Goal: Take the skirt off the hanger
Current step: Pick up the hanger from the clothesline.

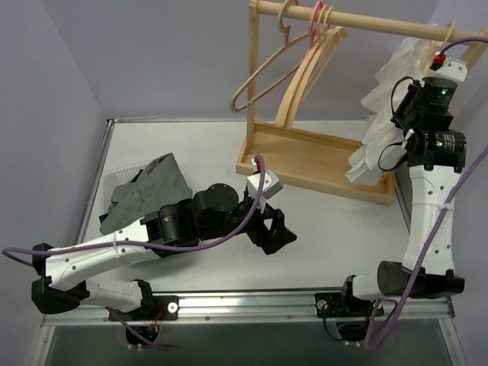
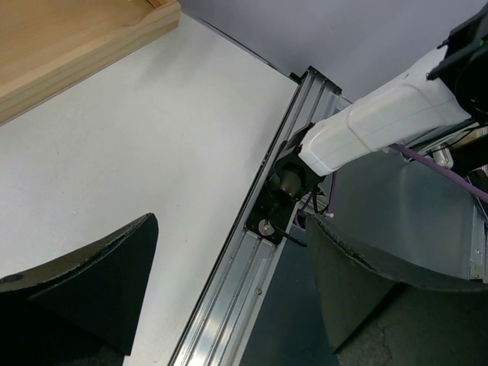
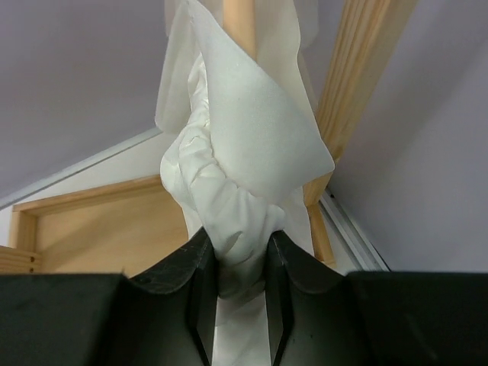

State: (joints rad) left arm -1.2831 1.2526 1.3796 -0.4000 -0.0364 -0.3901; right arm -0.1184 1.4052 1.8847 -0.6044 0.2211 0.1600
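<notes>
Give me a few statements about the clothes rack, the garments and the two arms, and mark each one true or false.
1. The right tool is clamped on the white ruffled skirt hanging at the right end of the rack. True.
2. The left tool holds a wooden hanger. False: it is open and empty over the table.
3. A pink hanger hangs on the rail among the wooden hangers. True.
4. The grey garment hangs on the rack. False: it lies bunched in the white basket at the table's left side.
</notes>
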